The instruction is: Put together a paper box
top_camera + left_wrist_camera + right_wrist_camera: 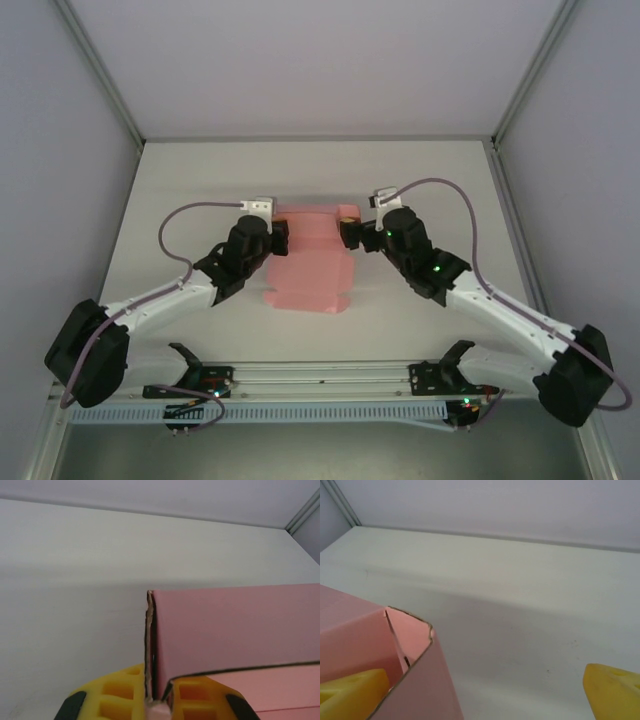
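The pale-pink paper box (308, 285) is seen at the middle of the white tabletop (180, 180), partly folded. A flat panel is spread toward 6 o'clock, and a raised portion is stood up at its 12 o'clock end.

The left gripper (277, 238) is placed at the 9 o'clock end of that raised portion. In the left wrist view its yellow fingers (122, 695) are pressed together on the upright edge of a pink wall (a thin, slightly frayed edge), so the card is pinched fast.

The right gripper (349, 232) is set at the 3 o'clock end. In the right wrist view its yellow fingers (614, 690) are spread wide. A folded corner of the box stands between them, close to the finger at 8 o'clock. Nothing is gripped there, and whether that finger touches the card cannot be told.
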Robot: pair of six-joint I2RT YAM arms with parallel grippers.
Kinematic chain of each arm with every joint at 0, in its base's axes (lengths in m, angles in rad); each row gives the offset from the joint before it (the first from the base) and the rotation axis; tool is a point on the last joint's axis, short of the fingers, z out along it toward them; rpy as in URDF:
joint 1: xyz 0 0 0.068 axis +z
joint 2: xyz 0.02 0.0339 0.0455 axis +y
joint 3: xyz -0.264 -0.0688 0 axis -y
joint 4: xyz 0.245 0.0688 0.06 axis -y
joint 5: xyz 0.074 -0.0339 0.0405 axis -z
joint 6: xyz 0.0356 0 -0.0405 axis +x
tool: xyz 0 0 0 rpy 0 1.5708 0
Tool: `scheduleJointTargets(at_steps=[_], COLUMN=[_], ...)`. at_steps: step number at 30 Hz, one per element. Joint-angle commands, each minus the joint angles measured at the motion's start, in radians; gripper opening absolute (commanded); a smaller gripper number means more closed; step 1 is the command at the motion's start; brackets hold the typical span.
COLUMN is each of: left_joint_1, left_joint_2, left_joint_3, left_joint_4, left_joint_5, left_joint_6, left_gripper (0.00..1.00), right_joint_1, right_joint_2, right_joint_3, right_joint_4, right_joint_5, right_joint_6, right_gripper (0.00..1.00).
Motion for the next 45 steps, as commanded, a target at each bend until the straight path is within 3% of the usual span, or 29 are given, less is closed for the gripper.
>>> scheduleJointTargets(at_steps=[1, 5, 11, 21, 29, 34, 39, 45], left_joint_1=[0.004, 0.004, 0.007, 0.006, 0.006, 0.007, 0.009, 0.038], left_joint_2=[-0.025, -0.032, -0.046, -0.033, -0.022, -0.018, -0.013, -0.019], left_joint_3=[0.008, 0.009, 0.012, 0.012, 0.02, 0.025, 0.027, 0.021], left_joint_4=[-0.022, -0.027, -0.031, -0.009, -0.006, -0.015, -0.037, -0.082], left_joint_5=[-0.037, -0.036, -0.019, 0.034, 0.043, 0.032, -0.005, -0.023], left_joint_6=[-0.016, -0.011, -0.005, 0.012, -0.005, -0.02, -0.028, -0.028], left_gripper=[0.0, 0.0, 0.0, 0.0, 0.0, 0.0, 0.0, 0.0], right_joint_1=[0.0, -0.001, -0.021, -0.028, -0.02, 0.025, 0.03, 0.029], right_joint_2=[-0.046, -0.07, -0.1, -0.055, 0.112, 0.181, 0.109, -0.099], right_joint_3=[-0.028, -0.059, -0.094, -0.096, -0.016, -0.002, -0.023, -0.084], right_joint_4=[-0.148, -0.24, -0.246, -0.082, 0.046, 0.097, 0.075, -0.125], right_joint_5=[0.051, 0.128, 0.138, 0.024, -0.187, -0.125, -0.053, -0.034], right_joint_6=[0.024, 0.068, 0.06, 0.033, 0.016, 0.006, 0.024, 0.035], right_gripper=[1.0, 1.0, 1.0, 1.0, 1.0, 1.0, 1.0, 1.0])
